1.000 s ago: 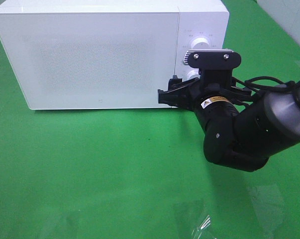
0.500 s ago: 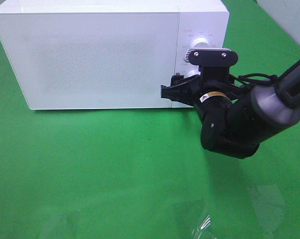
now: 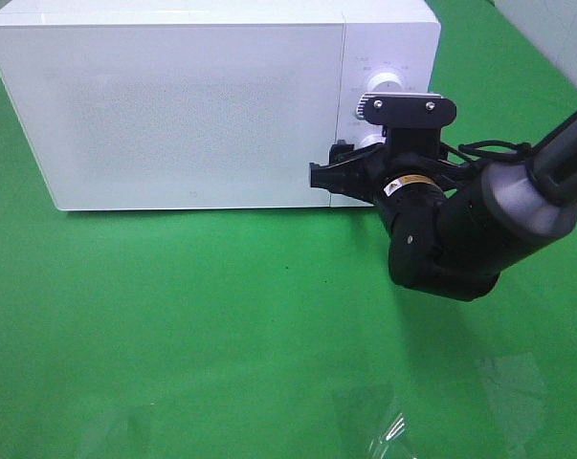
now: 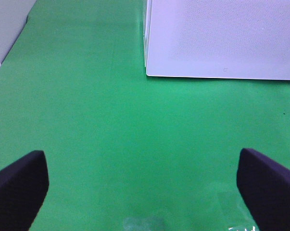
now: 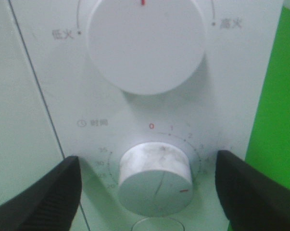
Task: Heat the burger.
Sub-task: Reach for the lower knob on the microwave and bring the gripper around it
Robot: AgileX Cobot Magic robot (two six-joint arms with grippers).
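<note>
The burger is not in view; the microwave [image 3: 202, 105] at the far edge of the surface [image 4: 111, 120] is shut, so the burger is probably inside. The right tool [image 5: 145, 190] stands spread on both sides of the timer knob [image 5: 154, 168], not touching it. The knob looks small, stiff and smooth, so it is best pinched on its round side. The left tool [image 4: 145, 192] hangs spread over the surface.

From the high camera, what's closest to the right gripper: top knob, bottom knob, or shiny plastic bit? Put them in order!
Measured from the right gripper:
1. Bottom knob, sitting between its open jaws.
2. Top knob, just above the bottom one.
3. Shiny plastic bit, far away at the green table's near edge.
</note>
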